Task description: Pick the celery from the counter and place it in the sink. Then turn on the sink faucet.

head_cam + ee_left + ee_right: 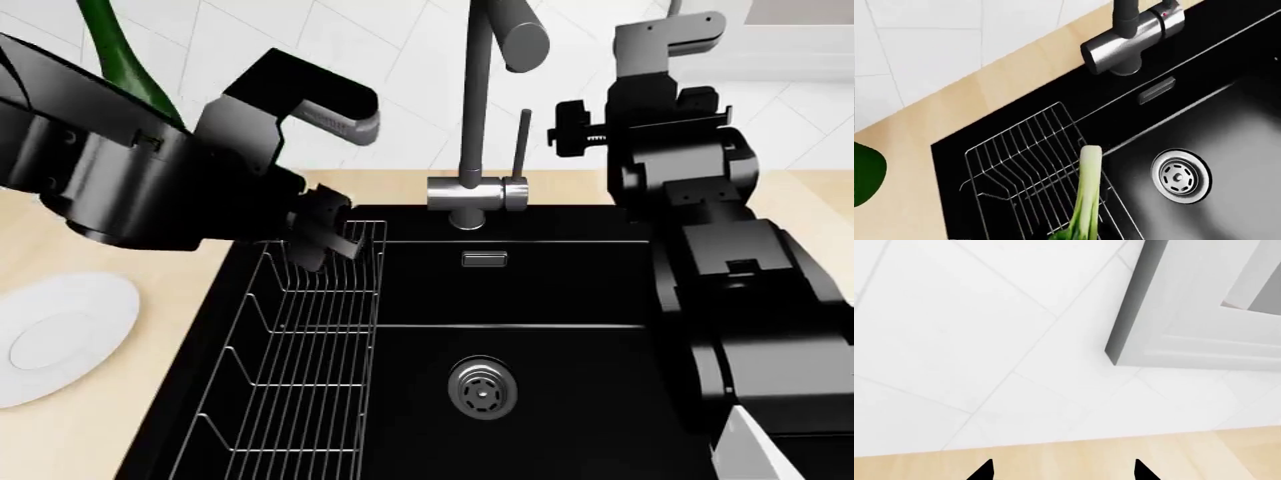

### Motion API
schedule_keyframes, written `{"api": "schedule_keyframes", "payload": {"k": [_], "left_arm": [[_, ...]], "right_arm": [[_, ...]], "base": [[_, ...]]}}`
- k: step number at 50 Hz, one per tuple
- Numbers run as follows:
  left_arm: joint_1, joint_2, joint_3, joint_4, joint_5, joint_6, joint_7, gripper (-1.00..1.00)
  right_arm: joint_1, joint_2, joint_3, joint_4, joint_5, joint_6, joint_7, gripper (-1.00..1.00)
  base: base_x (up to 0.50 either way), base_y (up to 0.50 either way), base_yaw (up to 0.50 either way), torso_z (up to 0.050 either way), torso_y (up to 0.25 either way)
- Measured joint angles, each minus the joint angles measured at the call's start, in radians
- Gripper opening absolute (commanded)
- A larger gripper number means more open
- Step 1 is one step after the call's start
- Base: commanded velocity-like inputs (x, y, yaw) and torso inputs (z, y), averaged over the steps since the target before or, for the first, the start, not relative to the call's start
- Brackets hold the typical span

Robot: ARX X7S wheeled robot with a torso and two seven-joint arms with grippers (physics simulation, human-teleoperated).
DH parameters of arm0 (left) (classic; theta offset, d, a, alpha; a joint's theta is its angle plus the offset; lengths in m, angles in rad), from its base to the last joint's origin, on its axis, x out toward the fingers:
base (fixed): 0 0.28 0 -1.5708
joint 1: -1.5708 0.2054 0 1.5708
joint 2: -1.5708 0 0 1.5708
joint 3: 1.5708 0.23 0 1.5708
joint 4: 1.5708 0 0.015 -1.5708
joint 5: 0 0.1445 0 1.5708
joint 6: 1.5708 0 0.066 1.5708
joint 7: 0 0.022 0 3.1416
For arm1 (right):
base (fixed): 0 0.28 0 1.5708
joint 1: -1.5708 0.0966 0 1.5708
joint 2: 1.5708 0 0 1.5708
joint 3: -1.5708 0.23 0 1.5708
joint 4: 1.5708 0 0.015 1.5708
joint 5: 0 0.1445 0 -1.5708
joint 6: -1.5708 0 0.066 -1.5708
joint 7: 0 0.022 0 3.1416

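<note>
Left wrist view: celery (pixel 1085 200) over sink (pixel 1227 130)

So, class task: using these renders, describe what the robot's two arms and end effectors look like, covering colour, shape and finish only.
Both arms are matte black, built from chunky, blocky segments. The left arm has a rounded black housing. The right arm stacks boxy black links. The right end effector shows two pointed black fingertips. No cables or markings are visible.

Both arms are matte black, built of blocky angular housings. Black pointed fingers (pixel 984 471).
</note>
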Motion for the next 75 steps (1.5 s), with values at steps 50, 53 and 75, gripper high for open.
{"api": "schedule_keyframes", "payload": {"k": [50,53,75], "left_arm": [[0.204,0.536,0.322,-0.244,0.671,0.214,0.686,-1.00],[0.225,0.547,0.341,-0.253,0.708,0.216,0.706,-1.00],[0.359,0.574,0.379,-0.301,0.917,0.219,0.806,-1.00]], "right_arm": [[-0.026,0.016,0.012,0.000,0.000,-0.016,-0.002,1.00],[-0.028,0.017,0.014,0.000,0.000,-0.017,-0.002,1.00],[-0.043,0.021,0.018,0.000,-0.002,-0.025,-0.002,1.00]], "base": [[0.00,0.00,0.00,0.000,0.000],[0.00,0.00,0.00,0.000,0.000],[0.00,0.00,0.00,0.000,0.001]]}}
